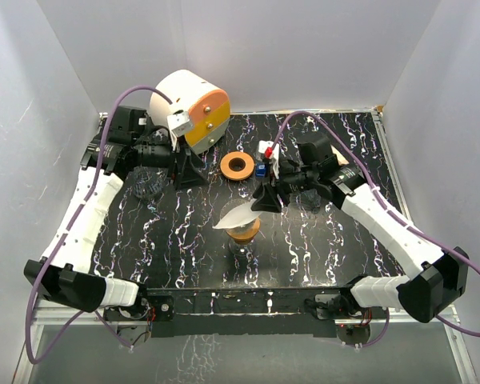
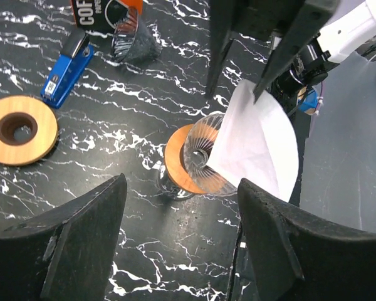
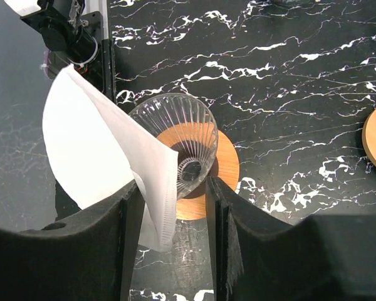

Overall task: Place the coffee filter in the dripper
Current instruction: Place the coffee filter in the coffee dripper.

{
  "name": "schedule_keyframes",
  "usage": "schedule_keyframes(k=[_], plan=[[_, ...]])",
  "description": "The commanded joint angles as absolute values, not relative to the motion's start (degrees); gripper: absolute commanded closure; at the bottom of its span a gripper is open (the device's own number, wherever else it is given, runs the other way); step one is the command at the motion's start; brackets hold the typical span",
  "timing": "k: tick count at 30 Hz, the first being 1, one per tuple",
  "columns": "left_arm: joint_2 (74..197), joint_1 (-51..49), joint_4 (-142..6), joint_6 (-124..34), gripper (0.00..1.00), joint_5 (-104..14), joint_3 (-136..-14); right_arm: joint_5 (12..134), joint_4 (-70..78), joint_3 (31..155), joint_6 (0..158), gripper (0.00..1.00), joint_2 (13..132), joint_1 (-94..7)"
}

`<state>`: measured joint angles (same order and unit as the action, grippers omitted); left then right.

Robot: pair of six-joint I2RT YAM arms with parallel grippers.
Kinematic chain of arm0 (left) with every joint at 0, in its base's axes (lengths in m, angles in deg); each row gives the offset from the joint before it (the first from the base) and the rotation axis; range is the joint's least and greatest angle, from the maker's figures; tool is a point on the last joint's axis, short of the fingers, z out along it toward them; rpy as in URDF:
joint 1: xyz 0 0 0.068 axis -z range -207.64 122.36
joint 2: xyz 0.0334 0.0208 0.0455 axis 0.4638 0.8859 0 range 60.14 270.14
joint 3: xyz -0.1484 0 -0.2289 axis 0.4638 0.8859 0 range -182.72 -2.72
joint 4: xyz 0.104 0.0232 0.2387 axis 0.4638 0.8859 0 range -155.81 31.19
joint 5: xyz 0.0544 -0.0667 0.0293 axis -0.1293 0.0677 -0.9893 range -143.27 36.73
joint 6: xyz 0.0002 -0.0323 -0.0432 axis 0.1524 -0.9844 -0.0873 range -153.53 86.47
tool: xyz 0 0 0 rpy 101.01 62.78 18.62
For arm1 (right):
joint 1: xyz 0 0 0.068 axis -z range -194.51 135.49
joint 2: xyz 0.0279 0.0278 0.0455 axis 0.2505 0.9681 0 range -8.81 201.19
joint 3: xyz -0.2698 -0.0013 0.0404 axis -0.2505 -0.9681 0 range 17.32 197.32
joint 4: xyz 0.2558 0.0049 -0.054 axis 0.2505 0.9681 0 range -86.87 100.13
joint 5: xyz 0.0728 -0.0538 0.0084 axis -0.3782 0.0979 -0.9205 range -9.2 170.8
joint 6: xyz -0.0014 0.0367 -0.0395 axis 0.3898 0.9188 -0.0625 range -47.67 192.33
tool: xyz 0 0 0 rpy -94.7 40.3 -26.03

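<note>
Right gripper (image 3: 174, 188) is seen part-open around the seam of the filter (image 3: 88, 138); left gripper (image 2: 182, 185) is open, empty. Paper is judged light, limp, best pinched at that seam.

I'm seeing the right gripper (image 1: 264, 204) crowding the dripper (image 1: 244, 234) from above, and the filter (image 1: 234, 216) is leaning across its mouth. Behind, the wooden ring (image 1: 226, 166) and stapler (image 2: 66, 69) are narrowing the approach. The dripper's left and near sides are lying open.
</note>
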<state>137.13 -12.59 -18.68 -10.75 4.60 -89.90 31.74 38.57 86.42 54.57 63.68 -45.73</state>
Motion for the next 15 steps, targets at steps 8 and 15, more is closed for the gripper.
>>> schedule_keyframes(k=[8,15], plan=[[138.0,-1.1,-13.7,-6.5,0.35,-4.4,-95.0,28.3,36.5,86.4,53.3,0.54,63.7,-43.9],[142.7,4.0,-6.9,0.1,0.34,-7.6,-101.7,25.1,36.3,87.9,53.0,0.51,66.8,-43.9]])
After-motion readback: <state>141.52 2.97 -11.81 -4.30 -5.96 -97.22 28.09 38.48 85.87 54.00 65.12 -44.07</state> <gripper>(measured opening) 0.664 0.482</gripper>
